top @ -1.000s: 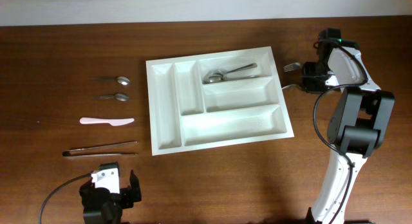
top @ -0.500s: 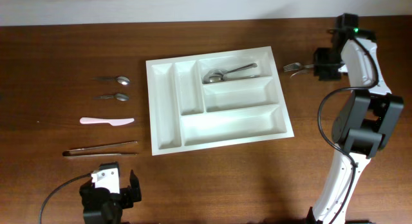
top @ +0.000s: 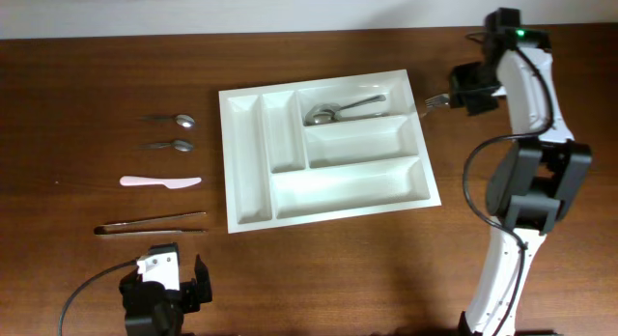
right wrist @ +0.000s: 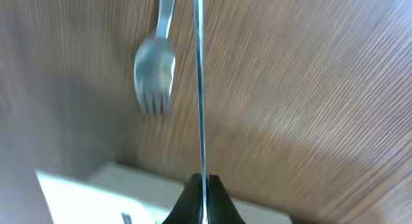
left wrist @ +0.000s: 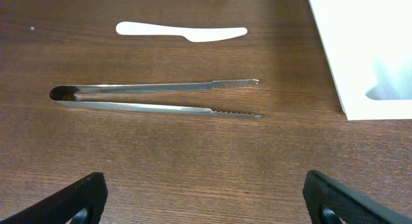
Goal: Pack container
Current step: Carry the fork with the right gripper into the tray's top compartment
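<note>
The right arm (top: 526,95) has white shells, black joints, a green light (top: 520,32) and a looping black cable (top: 470,182). The left arm (top: 162,299) is black with a white block (top: 157,266) and grey cable (top: 82,290); its left claw (left wrist: 205,185) has matte black fingers (left wrist: 71,199).

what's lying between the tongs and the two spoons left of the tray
A pale pink knife, lying apart from both the tongs and the spoons; clearest in the left wrist view.

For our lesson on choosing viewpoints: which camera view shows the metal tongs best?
The left wrist view: the tongs lie close and sharp, serrated tips clear. Overhead shows them whole but small. The right wrist view misses them.
</note>
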